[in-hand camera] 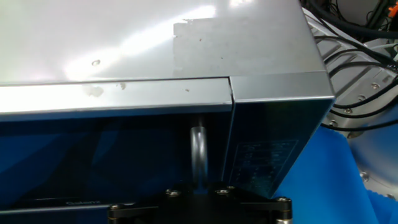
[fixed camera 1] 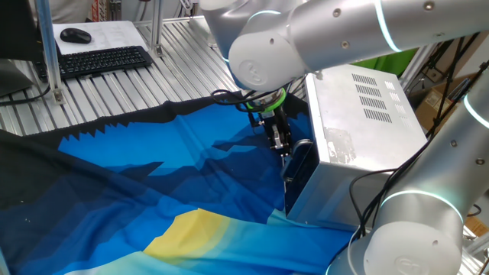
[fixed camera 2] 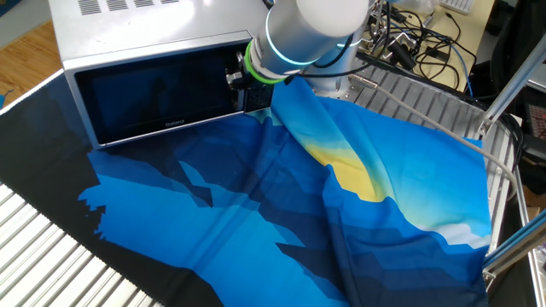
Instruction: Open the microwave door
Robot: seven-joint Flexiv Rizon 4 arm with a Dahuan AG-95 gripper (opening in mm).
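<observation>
The microwave point(fixed camera 1: 367, 99) is a silver box with vent slots at the right of one fixed view and at the top left of the other fixed view point(fixed camera 2: 128, 26). The microwave door point(fixed camera 2: 162, 94), dark glass, looks flush with the casing. Its curved silver bar handle point(in-hand camera: 198, 152) stands at the door's right edge. My gripper point(fixed camera 2: 238, 81) is right at the handle, also seen in both fixed views point(fixed camera 1: 280, 143). In the hand view the handle runs down into the gripper's black body point(in-hand camera: 199, 198). The fingers are hidden, so I cannot see whether they grip it.
A blue and yellow cloth point(fixed camera 2: 281, 196) covers the table in front of the microwave. A keyboard point(fixed camera 1: 103, 59) and mouse point(fixed camera 1: 76, 35) lie at the far left. Cables point(fixed camera 2: 418, 47) and a metal frame post point(fixed camera 2: 512, 85) stand beside the microwave.
</observation>
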